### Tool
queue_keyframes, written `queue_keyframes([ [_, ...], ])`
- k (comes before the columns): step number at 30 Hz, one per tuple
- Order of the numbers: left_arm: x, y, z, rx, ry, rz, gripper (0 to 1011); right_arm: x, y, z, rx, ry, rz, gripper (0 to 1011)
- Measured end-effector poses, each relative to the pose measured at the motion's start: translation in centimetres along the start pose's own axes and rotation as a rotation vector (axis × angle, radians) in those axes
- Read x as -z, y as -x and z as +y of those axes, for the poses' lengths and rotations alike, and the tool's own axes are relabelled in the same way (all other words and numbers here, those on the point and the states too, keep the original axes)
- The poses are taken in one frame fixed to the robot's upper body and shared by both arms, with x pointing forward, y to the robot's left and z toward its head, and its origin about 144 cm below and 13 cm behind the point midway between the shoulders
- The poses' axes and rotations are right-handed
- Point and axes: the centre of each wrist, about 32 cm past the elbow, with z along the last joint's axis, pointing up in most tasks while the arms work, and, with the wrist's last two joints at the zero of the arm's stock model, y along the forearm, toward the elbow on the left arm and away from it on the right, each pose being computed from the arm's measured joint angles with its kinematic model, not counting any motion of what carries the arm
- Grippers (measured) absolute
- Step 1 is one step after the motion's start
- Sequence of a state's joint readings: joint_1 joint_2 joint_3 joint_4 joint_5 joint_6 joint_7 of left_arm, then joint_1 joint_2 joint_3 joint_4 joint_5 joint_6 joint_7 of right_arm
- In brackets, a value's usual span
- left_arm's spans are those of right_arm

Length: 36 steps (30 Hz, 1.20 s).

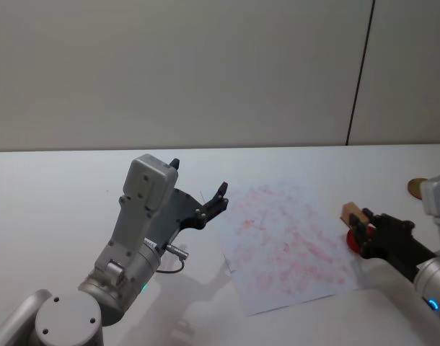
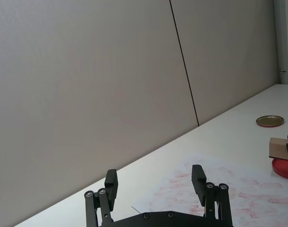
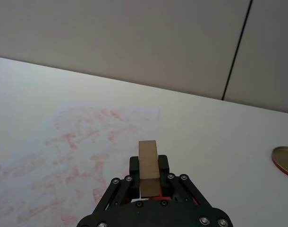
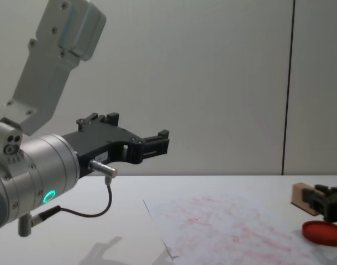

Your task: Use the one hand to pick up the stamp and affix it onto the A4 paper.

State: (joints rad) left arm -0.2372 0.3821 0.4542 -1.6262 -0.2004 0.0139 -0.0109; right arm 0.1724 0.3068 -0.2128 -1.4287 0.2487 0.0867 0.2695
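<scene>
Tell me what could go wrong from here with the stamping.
The stamp sticks out past the fingers of the right gripper, so pressing down might tip it or let it slip. The ink pad lies right beside the edge of the paper; the gripper could nudge either one as it crosses over. The left gripper hangs open near the paper's other side, so a far reach might crowd it.

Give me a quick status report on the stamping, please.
Right gripper shut on stamp, at red ink pad beside A4 paper. Left gripper open, raised near paper's left edge.
</scene>
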Motion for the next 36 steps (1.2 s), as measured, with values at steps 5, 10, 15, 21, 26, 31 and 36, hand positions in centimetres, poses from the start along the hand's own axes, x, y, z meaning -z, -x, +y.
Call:
queue_keyframes([
  [5, 0.0, 0.0, 0.0, 0.0, 0.0, 0.0, 993, -0.4, 0.8, 0.0, -0.046, -0.004, 0.001, 217],
  [10, 0.0, 0.0, 0.0, 0.0, 0.0, 0.0, 993, -0.6, 1.6, 0.1, -0.086, 0.006, 0.013, 216],
  [15, 0.0, 0.0, 0.0, 0.0, 0.0, 0.0, 993, -0.6, 2.2, 0.0, -0.115, 0.021, 0.025, 217],
  [21, 0.0, 0.0, 0.0, 0.0, 0.0, 0.0, 993, -0.2, 2.9, -0.1, -0.148, 0.044, 0.036, 216],
  [26, 0.0, 0.0, 0.0, 0.0, 0.0, 0.0, 993, 0.0, 3.3, -0.1, -0.163, 0.059, 0.041, 217],
  [31, 0.0, 0.0, 0.0, 0.0, 0.0, 0.0, 993, 0.4, 3.6, -0.1, -0.173, 0.078, 0.045, 217],
  [36, 0.0, 0.0, 0.0, 0.0, 0.0, 0.0, 993, 0.9, 3.8, 0.0, -0.178, 0.101, 0.049, 217],
])
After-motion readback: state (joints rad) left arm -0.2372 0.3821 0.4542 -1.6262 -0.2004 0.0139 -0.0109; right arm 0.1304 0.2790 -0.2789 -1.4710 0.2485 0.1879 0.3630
